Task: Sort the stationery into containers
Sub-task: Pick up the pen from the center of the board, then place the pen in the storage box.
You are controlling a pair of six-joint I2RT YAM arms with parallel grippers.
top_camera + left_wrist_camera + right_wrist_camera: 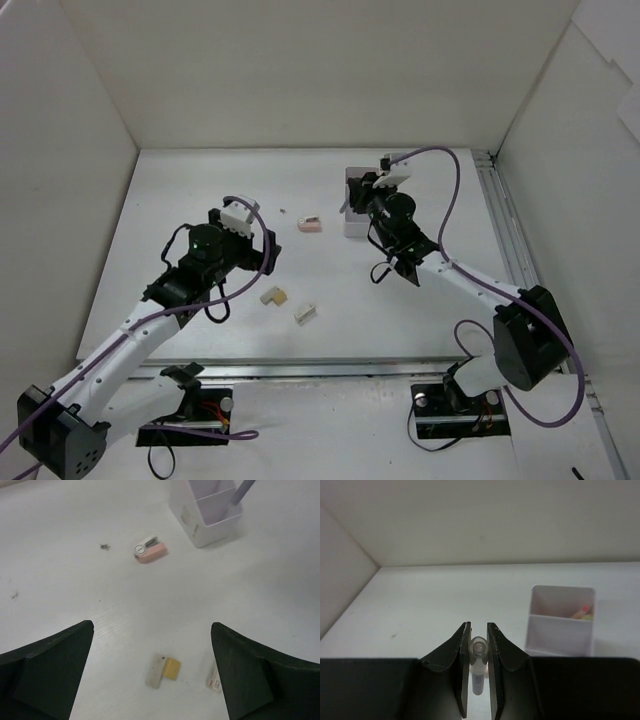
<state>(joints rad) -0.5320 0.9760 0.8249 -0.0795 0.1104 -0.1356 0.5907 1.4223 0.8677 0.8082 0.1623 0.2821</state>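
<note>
A white surface [200,200] walled in white carries the work. The right tool [478,626] has its jaws nearly together, pinching a thin pale stick [478,677] upright between them. The divided white box [560,625] stands just beside it, a pink-orange stick [582,612] lying in its far compartment. The left tool [151,627] hangs spread wide and holds nothing. A pink block [151,551] lies ahead of it, and a tan L-shaped block [171,669] and a cream block [214,680] lie between its fingers.
</note>
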